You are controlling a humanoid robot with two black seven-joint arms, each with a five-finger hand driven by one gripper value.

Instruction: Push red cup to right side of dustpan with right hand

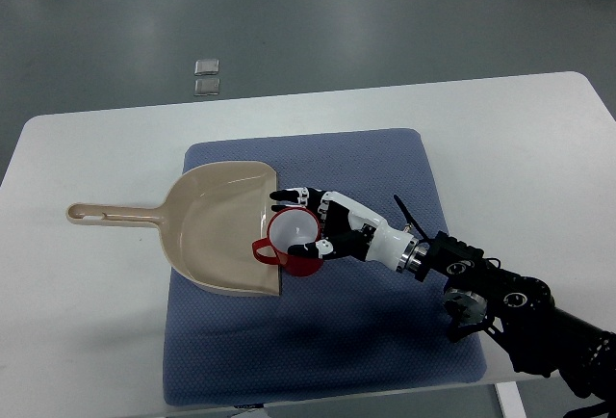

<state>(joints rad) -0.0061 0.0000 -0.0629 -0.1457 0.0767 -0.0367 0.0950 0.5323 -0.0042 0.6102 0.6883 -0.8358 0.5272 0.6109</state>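
Note:
A red cup (306, 262) with a white inside sits upright at the open right edge of the beige dustpan (217, 230), its handle over the pan's lip. My right hand (295, 222) comes in from the lower right. Its fingers (296, 195) lie stretched along the cup's far side and the thumb (322, 248) rests at the near side. The hand is open and touches the cup without closing on it. The left arm does not show.
The dustpan lies on a blue mat (385, 341) on a white table (87, 341), its handle (111, 214) pointing left. The mat reaches right and towards me from the cup. Two small grey squares (206, 76) lie on the floor beyond the table.

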